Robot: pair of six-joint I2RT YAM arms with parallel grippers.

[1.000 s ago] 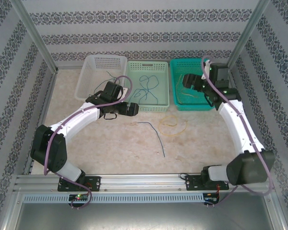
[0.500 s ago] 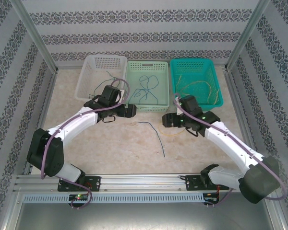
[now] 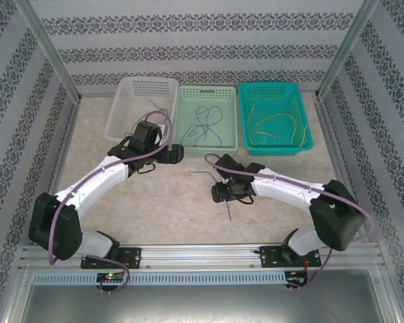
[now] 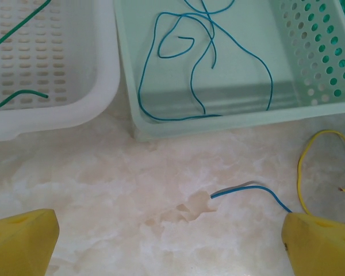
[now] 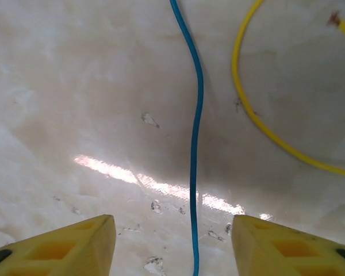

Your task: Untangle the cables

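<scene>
One blue cable (image 3: 219,192) lies loose on the table; its free end (image 4: 247,188) shows in the left wrist view. My right gripper (image 5: 172,247) hovers low over it, jaws open, and the blue cable (image 5: 195,144) runs between the fingers untouched. A yellow cable (image 5: 259,121) curves just to its right, also seen as a yellow loop (image 4: 302,172) from the left wrist. My left gripper (image 4: 172,247) is wide open over bare table near the basket fronts, holding nothing. In the top view the left gripper (image 3: 175,153) sits left of the right gripper (image 3: 222,192).
Three baskets line the back: a white basket (image 3: 121,111) with dark green cable (image 3: 155,108), a light green basket (image 3: 225,145) with blue cables (image 4: 178,57), and a teal basket (image 3: 308,138) with yellow cables (image 3: 276,121). Patterned walls enclose the table.
The right arm swung from the teal basket down to mid-table over the blue cable, and its jaws narrowed. The left arm drew back slightly to the left.
</scene>
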